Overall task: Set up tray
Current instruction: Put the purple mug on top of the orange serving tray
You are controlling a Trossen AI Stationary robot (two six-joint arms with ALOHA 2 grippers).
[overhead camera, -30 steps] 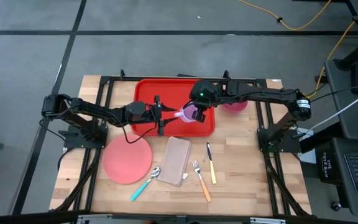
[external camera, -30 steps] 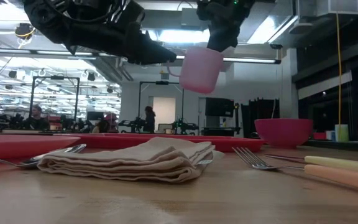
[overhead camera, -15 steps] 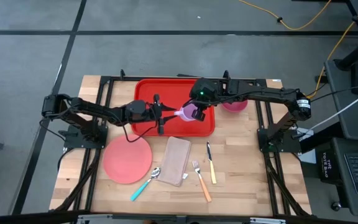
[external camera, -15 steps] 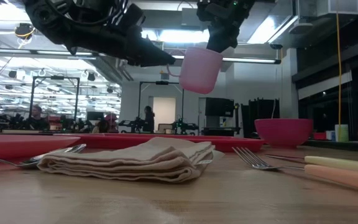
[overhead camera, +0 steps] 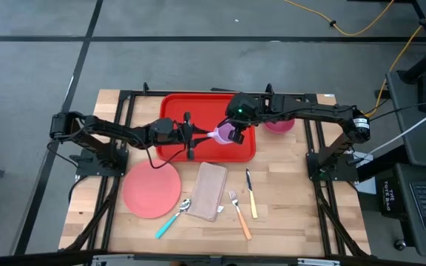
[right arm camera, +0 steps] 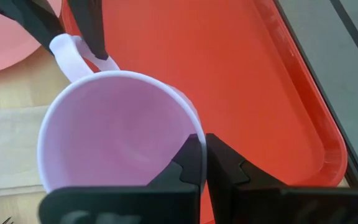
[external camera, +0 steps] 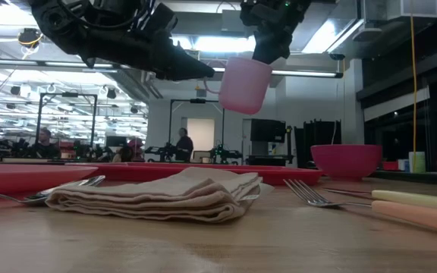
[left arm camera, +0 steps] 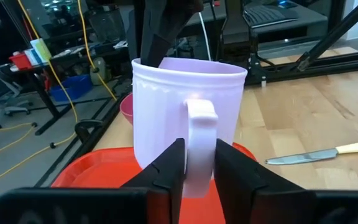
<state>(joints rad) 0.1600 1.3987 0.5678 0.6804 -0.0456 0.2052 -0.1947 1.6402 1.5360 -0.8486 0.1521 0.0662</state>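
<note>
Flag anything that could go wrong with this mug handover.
1. The right end effector pinches only the pink mug rim; the mug could tilt or slip.
2. The left end effector straddles the handle; if its grip isn't firm at release, the mug drops onto the tray.

- Pink mug (overhead camera: 230, 134), lifted off my desk (overhead camera: 287, 199).
- Pink plate (overhead camera: 151, 189) beside a folded beige napkin (overhead camera: 209, 191).
- Teal-handled spoon (overhead camera: 173, 216), orange-handled fork (overhead camera: 238, 213), yellow-handled knife (overhead camera: 251, 193).
- Pink bowl (overhead camera: 279, 124).
</note>
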